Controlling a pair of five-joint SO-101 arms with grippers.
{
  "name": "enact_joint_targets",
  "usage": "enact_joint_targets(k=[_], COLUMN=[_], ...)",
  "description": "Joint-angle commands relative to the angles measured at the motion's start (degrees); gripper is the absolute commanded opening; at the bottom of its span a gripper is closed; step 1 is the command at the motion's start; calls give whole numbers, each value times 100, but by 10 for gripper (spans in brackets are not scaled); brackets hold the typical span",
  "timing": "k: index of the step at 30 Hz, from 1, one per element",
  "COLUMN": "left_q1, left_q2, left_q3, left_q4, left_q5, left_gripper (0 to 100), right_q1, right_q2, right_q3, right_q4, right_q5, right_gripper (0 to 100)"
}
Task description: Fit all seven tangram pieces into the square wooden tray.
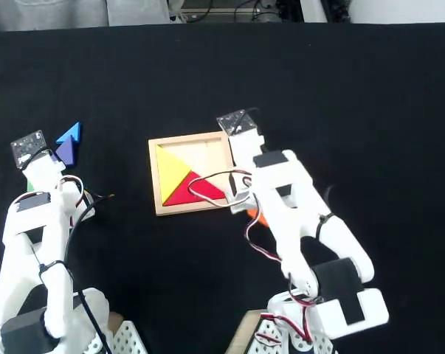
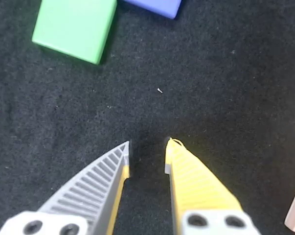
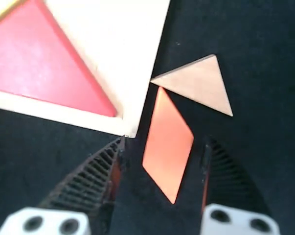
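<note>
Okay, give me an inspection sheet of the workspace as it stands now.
Surface: black cloth table.
Job's things: wooden tray holds yellow triangle and red triangle; orange parallelogram and tan triangle lie outside its corner; green square, blue piece, purple piece near the left arm.
Clutter: nothing seen.
Grippers: left gripper open over bare cloth; right gripper open, fingers either side of the orange parallelogram.
Cables: arm wires loop over the tray's corner.
Surroundings: cords and equipment beyond the table's far edge.

High cam: fixed, above, looks down on whole table (image 1: 370, 88), far. L wrist cam: close to table, past L gripper (image 2: 148, 143). R wrist cam: close on tray (image 3: 118, 44) corner, shared w/ high.
</note>
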Motion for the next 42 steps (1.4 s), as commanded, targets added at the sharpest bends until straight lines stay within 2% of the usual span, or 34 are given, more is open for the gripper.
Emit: enact_joint_targets(k=[1,9,16,22,30,36,38,42], left_q1=[-22,-22,-22,-22,-13,-13,-13,-13], left_q2=[-18,-18,-18,-18,-18,-18,-18,-18], left_q3=[-48,-48,-48,-48,-48,-48,-48,-48], left_q4=[-79,-79,-79,-79,-79,-79,-79,-79], left_q5=[-35,-35,-35,-35,-35,-35,-35,-35], left_gripper=[130,130,130,130,130,130,130,130], right_q1=[44,114,123,132,404,-35,-70,-88], right_q2=[233,611,602,576,-338,-708,-708,-708], right_q3=[-127,-470,-462,-585,-813,-884,-866,-708], right_q4=[-132,167,185,343,765,791,853,1099], right_q5=[-44,193,220,237,246,440,431,431], right_gripper=[244,180,45,15,15,21,56,214])
